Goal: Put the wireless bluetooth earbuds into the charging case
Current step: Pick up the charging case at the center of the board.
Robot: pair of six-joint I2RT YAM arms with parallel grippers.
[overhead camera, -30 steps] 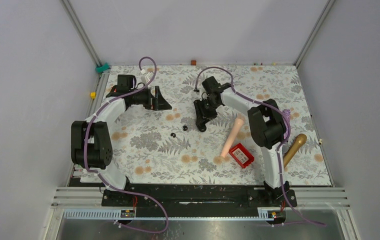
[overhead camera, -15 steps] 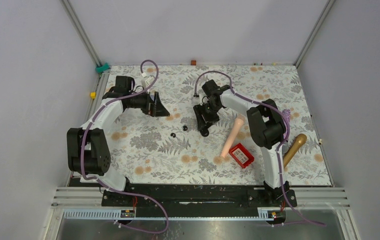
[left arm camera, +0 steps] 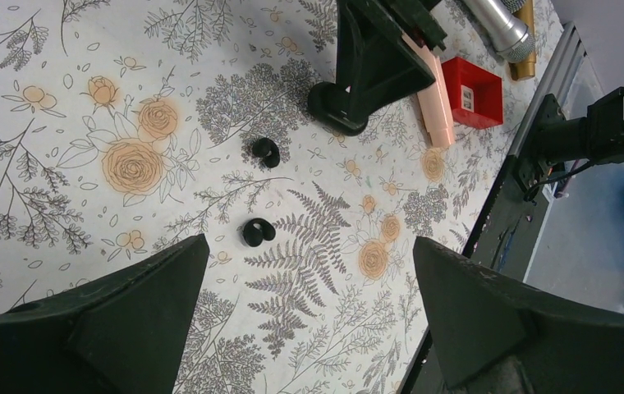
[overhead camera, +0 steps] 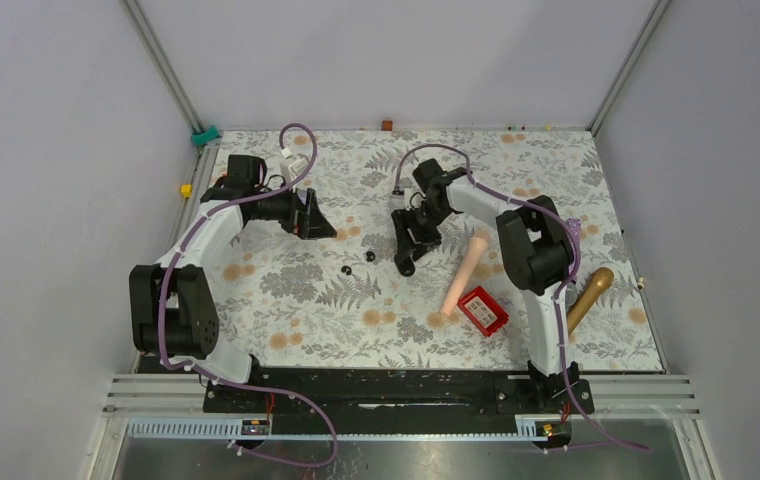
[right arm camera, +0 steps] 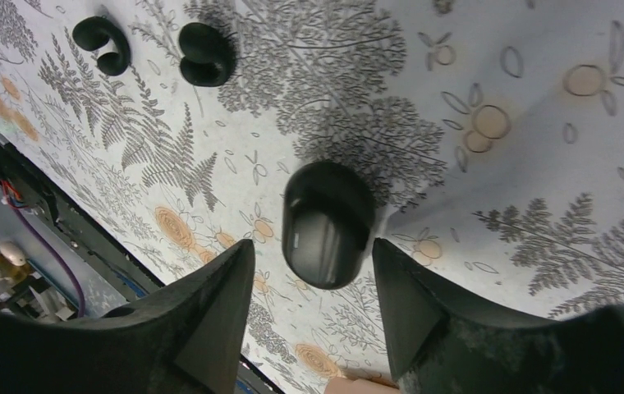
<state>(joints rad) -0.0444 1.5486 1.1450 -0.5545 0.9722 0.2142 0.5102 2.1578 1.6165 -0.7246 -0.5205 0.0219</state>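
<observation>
Glossy black oval charging case [right arm camera: 328,223] sits between my right gripper [right arm camera: 313,246] fingers, spread, lid seam unreadable. Two tiny rounded black earbuds [right arm camera: 204,53] lie loose on floral worktop [right arm camera: 497,49]. Left gripper [left arm camera: 309,246] wide apart.

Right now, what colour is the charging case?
The charging case is glossy black, clearest in the right wrist view.

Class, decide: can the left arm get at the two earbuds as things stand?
Probably yes. The left gripper is open, and both earbuds lie on bare mat just ahead of its fingers, with nothing between. The right gripper sits beyond them.
</observation>
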